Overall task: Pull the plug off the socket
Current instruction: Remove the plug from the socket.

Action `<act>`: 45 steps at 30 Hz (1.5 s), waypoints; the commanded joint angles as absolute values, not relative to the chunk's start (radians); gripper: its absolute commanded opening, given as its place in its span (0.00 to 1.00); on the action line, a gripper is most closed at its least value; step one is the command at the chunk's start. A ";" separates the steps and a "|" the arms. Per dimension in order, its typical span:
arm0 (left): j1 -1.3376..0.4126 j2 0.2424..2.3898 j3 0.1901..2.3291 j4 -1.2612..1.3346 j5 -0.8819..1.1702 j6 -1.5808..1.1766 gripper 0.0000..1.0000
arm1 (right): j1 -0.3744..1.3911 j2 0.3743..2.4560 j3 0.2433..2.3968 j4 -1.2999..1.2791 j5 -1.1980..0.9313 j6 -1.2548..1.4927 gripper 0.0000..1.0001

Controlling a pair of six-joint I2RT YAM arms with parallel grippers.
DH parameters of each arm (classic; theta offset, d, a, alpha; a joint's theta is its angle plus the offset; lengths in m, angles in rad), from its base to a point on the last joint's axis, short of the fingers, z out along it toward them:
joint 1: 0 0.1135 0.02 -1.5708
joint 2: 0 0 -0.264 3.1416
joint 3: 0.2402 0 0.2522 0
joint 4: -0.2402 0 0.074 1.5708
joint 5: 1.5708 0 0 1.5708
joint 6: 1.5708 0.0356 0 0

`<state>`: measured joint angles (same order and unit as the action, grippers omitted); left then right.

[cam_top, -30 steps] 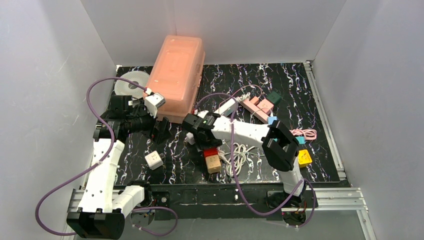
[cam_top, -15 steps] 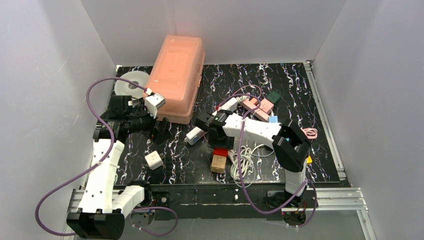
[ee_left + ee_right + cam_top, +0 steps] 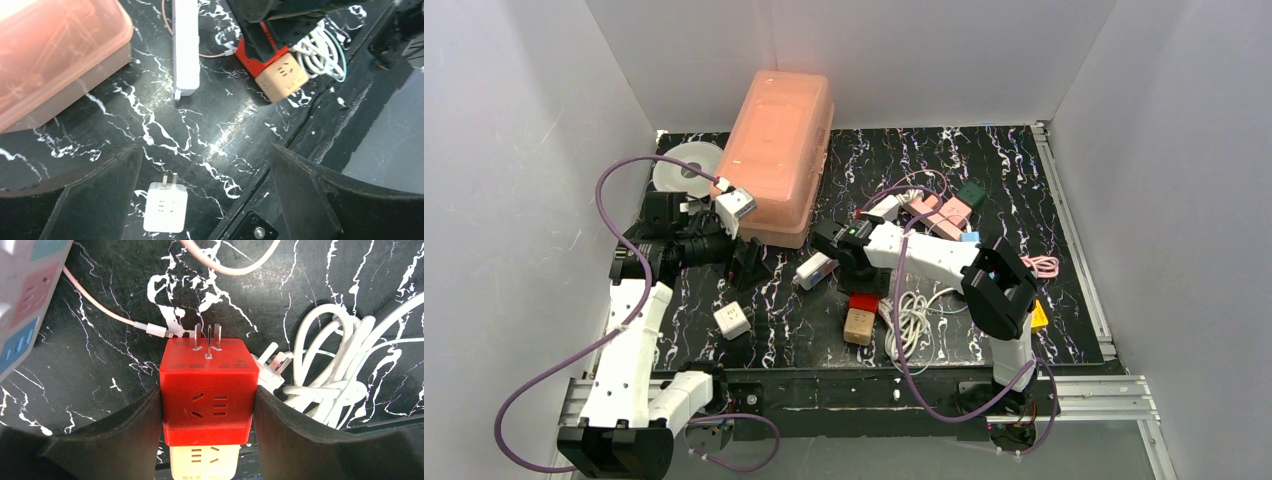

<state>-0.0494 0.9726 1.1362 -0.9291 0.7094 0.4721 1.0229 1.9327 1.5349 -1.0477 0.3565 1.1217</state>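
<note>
Unreadable lettering, red socket cube [image 3: 209, 390], tan cube [image 3: 202, 460] attached

robot arms: two, the left arm [image 3: 634, 330] and the right arm [image 3: 929, 258]
pink lidded box [image 3: 776, 155]: one
disc [image 3: 682, 168]: one
white power strip [image 3: 185, 45]: one
cube sockets: two, a red cube [image 3: 208, 390] and a tan cube [image 3: 281, 77]
loose white plug [image 3: 165, 206]: one
cable bundles: two, a white bundle [image 3: 911, 315] and a pink bundle [image 3: 1039, 266]
small blocks: one dark green block [image 3: 971, 194], one yellow block [image 3: 1037, 318] partly hidden; the pink pieces [image 3: 939, 215] are too jumbled to count
</note>
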 commanded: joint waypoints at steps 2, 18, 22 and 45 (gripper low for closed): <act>-0.066 0.925 1.163 -0.944 0.865 0.448 0.98 | 0.972 1.829 1.633 -1.127 0.446 1.234 0.01; -0.709 0.763 0.974 -0.551 0.429 0.340 0.98 | 0.922 1.599 1.779 -1.135 0.496 1.394 0.01; -0.890 0.716 0.869 -0.340 0.158 0.483 0.98 | 0.922 1.542 1.754 -1.087 0.485 1.403 0.01; -1.144 0.934 0.800 0.189 -0.351 0.774 0.98 | 0.963 1.366 1.614 -0.912 0.503 1.558 0.01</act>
